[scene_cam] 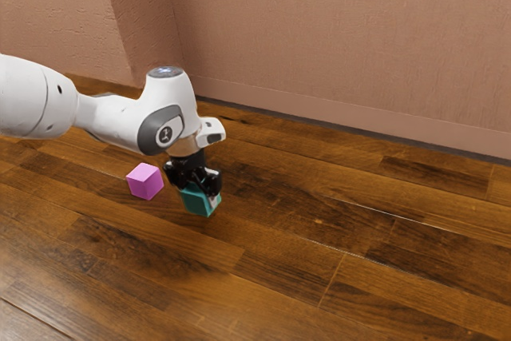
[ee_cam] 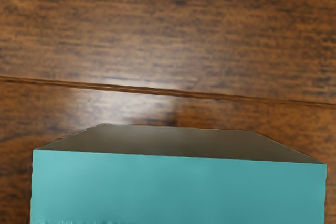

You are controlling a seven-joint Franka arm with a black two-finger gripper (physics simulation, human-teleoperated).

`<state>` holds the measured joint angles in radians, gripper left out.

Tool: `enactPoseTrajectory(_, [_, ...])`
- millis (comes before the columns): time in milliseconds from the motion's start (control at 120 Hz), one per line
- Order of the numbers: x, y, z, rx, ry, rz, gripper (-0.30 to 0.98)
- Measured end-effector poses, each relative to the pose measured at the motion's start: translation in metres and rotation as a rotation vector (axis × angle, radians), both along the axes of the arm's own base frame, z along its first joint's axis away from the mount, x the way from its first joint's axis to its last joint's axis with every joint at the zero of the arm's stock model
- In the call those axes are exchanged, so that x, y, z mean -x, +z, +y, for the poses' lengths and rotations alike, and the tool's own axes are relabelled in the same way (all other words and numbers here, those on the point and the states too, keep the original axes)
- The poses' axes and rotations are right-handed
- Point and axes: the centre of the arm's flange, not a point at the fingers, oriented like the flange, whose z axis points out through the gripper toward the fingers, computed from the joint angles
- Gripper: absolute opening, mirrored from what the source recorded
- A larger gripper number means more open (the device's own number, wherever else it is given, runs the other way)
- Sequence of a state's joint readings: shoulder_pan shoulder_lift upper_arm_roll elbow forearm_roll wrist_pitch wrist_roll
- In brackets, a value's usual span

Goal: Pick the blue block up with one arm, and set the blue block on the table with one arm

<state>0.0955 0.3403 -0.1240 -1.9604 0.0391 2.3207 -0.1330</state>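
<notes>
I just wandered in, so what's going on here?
A robot arm has its black gripper shut on a blue-green block, which looks slightly tilted. The block is at or just above the wooden surface; I can't tell whether it touches. A pink block sits separately, toward the exterior view's left.

A brown, wood-planked surface (scene_cam: 319, 237) carries a pink block (scene_cam: 144, 182), lying directly on it.
</notes>
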Motion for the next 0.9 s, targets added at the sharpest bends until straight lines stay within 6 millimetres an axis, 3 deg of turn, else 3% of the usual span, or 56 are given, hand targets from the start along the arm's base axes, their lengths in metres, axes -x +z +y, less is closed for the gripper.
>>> enactPoseTrajectory(208, [-0.013, -0.036, -0.001, 0.013, 0.056, 0.023, 0.37])
enactPoseTrajectory(433, [-0.016, -0.027, -0.004, 0.026, 0.095, 0.002, 0.54])
enactPoseTrajectory(483, [-0.017, 0.004, -0.005, 0.022, 0.097, -0.045, 0.57])
enactPoseTrajectory(558, [-0.008, 0.083, -0.010, 0.009, 0.091, -0.155, 0.61])
enactPoseTrajectory(642, [0.030, 0.198, -0.012, -0.006, 0.090, -0.291, 0.63])
enactPoseTrajectory(717, [0.064, 0.262, -0.011, -0.025, 0.085, -0.335, 0.65])
enactPoseTrajectory(783, [0.092, 0.294, -0.008, -0.050, 0.085, -0.318, 0.66])
enactPoseTrajectory(900, [0.113, 0.299, -0.006, -0.074, 0.081, -0.236, 0.67])
